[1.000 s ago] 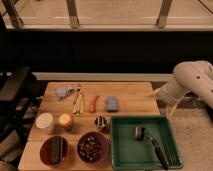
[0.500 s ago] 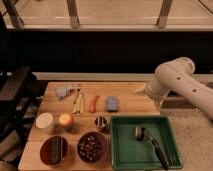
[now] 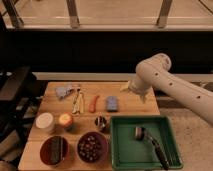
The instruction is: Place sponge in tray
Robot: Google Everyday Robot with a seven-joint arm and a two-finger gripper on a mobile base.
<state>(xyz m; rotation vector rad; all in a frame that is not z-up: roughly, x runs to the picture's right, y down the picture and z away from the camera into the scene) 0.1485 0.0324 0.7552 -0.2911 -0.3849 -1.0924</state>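
Observation:
A blue-grey sponge (image 3: 112,103) lies flat on the wooden table (image 3: 130,105), just above the tray's left corner. The green tray (image 3: 120,145) sits at the table's front right and holds a dark brush (image 3: 150,142). My gripper (image 3: 126,86) hangs at the end of the white arm (image 3: 165,82), above the table's back edge, up and to the right of the sponge and apart from it.
Left of the sponge lie a red pepper (image 3: 94,103), yellow utensils (image 3: 78,101) and a grey cloth (image 3: 66,91). In front stand a small metal cup (image 3: 101,123), a white container (image 3: 45,121), an orange fruit (image 3: 65,120) and two dark bowls (image 3: 91,147).
The arm has swung left from the table's right edge, bringing the gripper over the table's back part, closer to the sponge. The objects have not moved.

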